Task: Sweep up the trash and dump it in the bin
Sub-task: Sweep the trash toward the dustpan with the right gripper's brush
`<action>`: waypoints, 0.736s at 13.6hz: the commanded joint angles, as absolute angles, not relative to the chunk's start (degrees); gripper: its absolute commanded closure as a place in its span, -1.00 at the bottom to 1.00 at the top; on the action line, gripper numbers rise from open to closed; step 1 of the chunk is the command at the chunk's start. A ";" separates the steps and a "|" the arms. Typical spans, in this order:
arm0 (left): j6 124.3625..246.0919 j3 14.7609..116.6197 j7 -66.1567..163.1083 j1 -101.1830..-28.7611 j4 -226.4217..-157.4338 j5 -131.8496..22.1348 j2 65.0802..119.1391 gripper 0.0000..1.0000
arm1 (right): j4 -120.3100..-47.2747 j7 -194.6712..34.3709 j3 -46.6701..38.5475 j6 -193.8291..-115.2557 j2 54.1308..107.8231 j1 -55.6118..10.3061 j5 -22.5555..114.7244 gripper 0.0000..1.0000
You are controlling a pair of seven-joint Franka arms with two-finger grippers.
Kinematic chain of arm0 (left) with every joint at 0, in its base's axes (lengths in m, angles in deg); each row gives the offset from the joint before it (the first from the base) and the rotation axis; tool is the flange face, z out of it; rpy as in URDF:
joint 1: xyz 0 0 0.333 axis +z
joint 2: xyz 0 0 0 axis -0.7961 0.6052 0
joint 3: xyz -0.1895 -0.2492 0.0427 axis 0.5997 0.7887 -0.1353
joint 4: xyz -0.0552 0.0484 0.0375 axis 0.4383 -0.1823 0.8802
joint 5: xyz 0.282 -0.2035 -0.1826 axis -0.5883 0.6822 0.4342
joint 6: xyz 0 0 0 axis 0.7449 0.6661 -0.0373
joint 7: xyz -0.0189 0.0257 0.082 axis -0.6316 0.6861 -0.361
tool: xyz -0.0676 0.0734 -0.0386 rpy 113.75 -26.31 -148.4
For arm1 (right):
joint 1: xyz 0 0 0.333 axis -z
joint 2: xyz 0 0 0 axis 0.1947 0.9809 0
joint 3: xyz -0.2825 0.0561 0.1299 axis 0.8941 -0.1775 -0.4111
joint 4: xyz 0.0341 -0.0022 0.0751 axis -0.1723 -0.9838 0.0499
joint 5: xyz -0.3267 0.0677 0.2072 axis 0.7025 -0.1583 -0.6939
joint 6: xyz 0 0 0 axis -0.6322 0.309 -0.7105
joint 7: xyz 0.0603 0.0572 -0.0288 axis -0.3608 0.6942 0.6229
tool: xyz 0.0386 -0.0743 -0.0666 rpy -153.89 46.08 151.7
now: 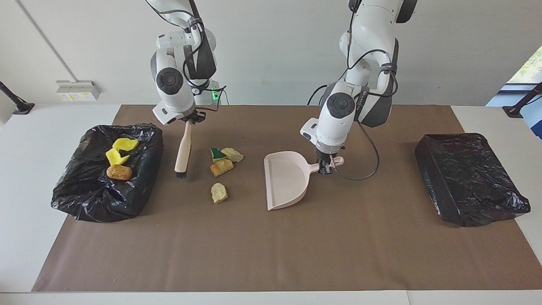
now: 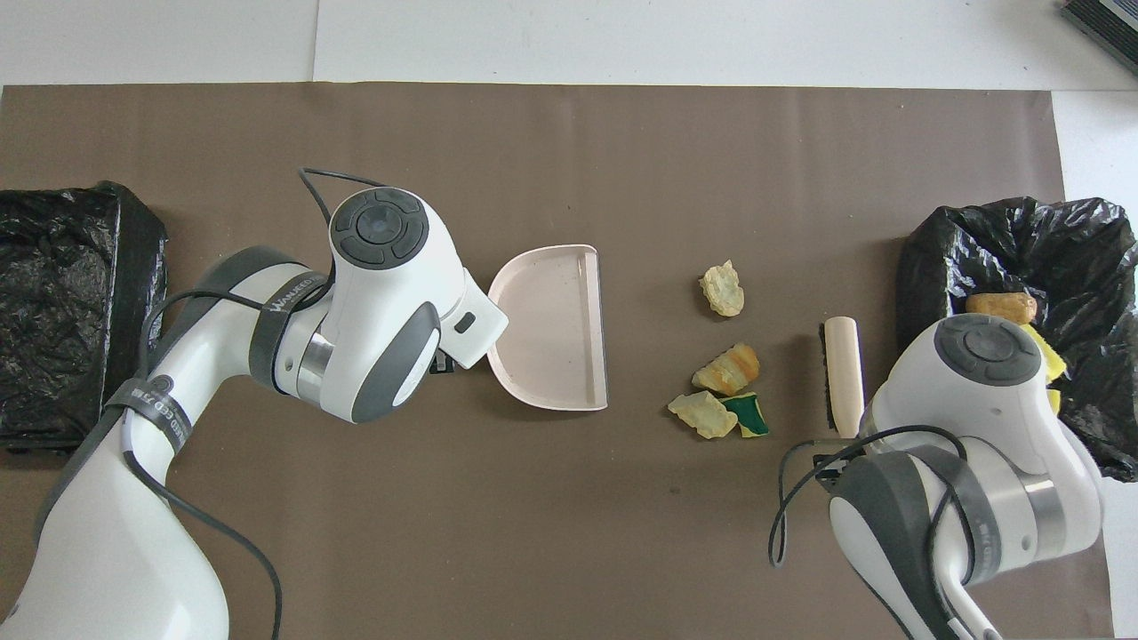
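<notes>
Trash [image 1: 221, 167] on mat between brush jaws [image 1: 189, 121], dustpan jaws [image 1: 327, 167]

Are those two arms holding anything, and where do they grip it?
Left gripper: pale pink plastic dustpan, by its handle. Right gripper: beige-handled brush, by the handle's top end.

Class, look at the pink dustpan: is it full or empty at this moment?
Empty. The dustpan's pink floor shows bare in both views; four trash lumps lie on the brown mat between it and the brush.
</notes>
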State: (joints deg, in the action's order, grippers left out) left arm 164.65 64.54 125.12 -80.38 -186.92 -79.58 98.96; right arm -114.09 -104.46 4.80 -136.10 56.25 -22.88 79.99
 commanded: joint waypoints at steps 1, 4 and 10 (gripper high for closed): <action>169.28 64.24 127.38 -82.36 -197.15 -80.96 92.51 1.00 | -119.60 -106.42 4.28 -138.54 53.51 -23.17 80.63 1.00; 169.02 64.24 125.89 -82.64 -197.86 -80.96 92.60 1.00 | -120.05 -111.52 4.28 -139.95 53.86 -28.62 76.96 1.00; 166.29 64.16 122.37 -84.21 -199.00 -83.85 91.54 1.00 | -120.23 -114.95 4.28 -146.53 59.65 -38.11 67.37 1.00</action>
